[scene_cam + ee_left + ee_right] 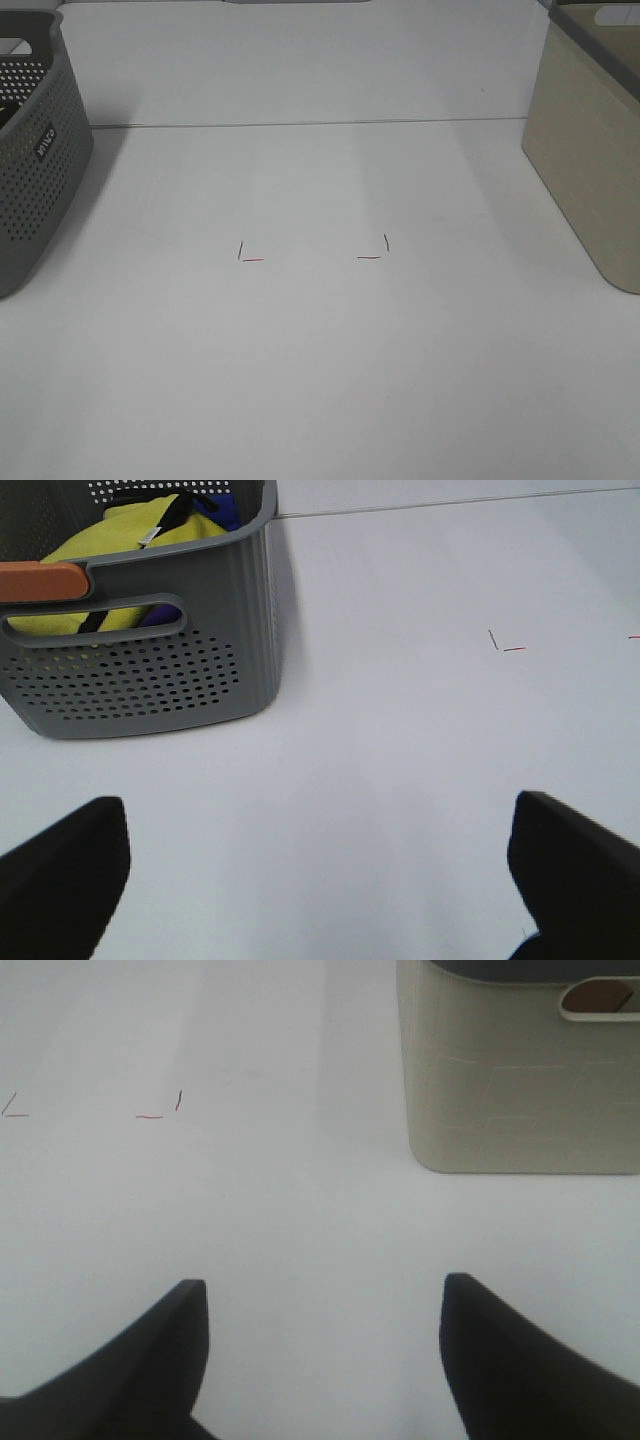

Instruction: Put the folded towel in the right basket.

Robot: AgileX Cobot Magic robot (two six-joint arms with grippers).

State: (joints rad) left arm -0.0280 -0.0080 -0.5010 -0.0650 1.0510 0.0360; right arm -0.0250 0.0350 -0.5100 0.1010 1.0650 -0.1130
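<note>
Both pincers [320,880] [325,1360] gape over bare table [320,380].

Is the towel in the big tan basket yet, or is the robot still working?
No towel lies on the white table. Through the handle hole of the right basket something reddish-brown shows, maybe the towel, but I can't be sure. Nothing is in hand: the left claw and right claw are both open and hold nothing. The grey basket holds yellow cloth. If that is the towel, nothing is left.

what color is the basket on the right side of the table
Beige with a grey rim; the right basket shows best in the right wrist view.
</note>
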